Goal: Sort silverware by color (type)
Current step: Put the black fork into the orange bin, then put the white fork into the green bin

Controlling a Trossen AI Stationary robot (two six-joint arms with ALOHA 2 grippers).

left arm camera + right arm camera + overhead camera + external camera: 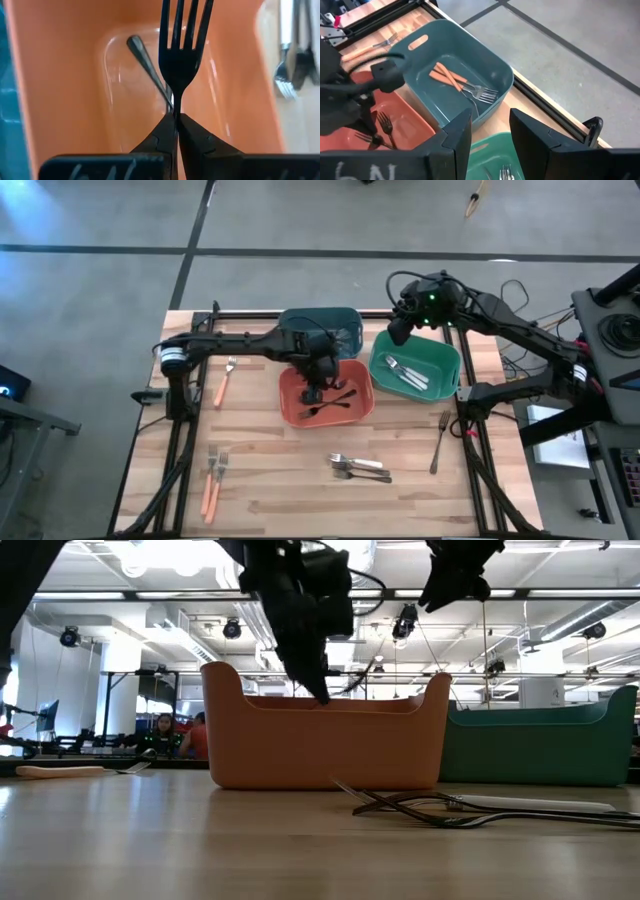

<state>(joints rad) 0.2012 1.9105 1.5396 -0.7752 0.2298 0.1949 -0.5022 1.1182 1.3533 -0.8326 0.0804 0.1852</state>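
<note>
Left arm placing a black fork into the orange-red bin

The orange-red bin (292, 408) is taking the all-black pieces, and the left gripper (176, 117) is hanging inside it, fingers pinched tight on a black fork (181, 45) by its handle. The right gripper (490, 125) is waiting, parted and empty, above the green bin (447, 368). Next, judging by this: spreading the fingers, then lifting clear.

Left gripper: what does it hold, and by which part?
The left gripper holds a black fork by its handle, over the orange bin.
</note>
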